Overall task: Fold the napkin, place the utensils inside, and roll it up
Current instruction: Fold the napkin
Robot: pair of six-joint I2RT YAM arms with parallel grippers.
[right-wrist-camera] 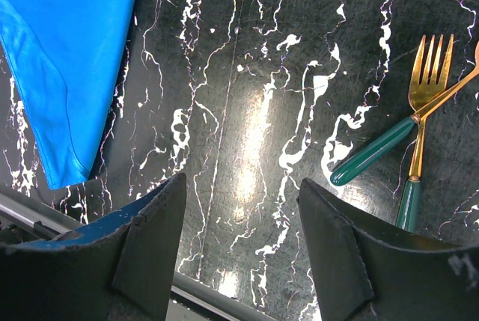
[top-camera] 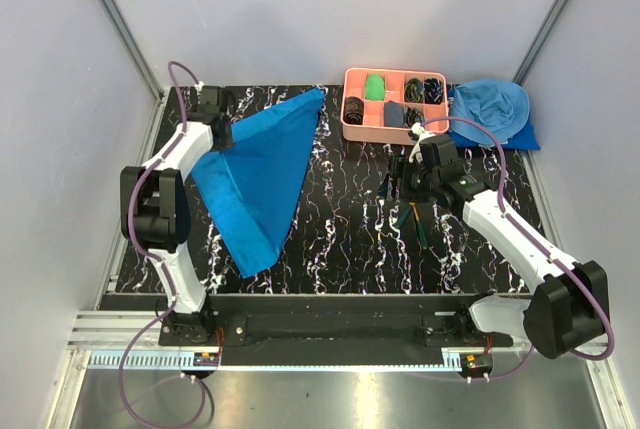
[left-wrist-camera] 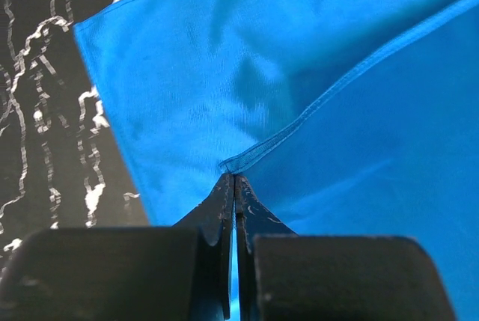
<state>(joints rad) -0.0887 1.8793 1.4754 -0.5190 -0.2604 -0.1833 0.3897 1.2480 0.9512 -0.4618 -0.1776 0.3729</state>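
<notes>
Top external view, near to far: right gripper (right-wrist-camera: 239,186) hangs over the black marbled table (top-camera: 350,239), jaws wide, holding nothing; fork (right-wrist-camera: 426,74) and spoon (right-wrist-camera: 372,155) lie crossed on the table just beside it, well apart from the cloth; napkin (top-camera: 265,164) spreads as a triangle over the table's left half, two layers showing at the hem; left gripper (left-wrist-camera: 234,184) pinched tight on its hemmed edge at the left; pink tray (top-camera: 347,114) and pale blue cloth (top-camera: 490,109) sit at the far edge.
</notes>
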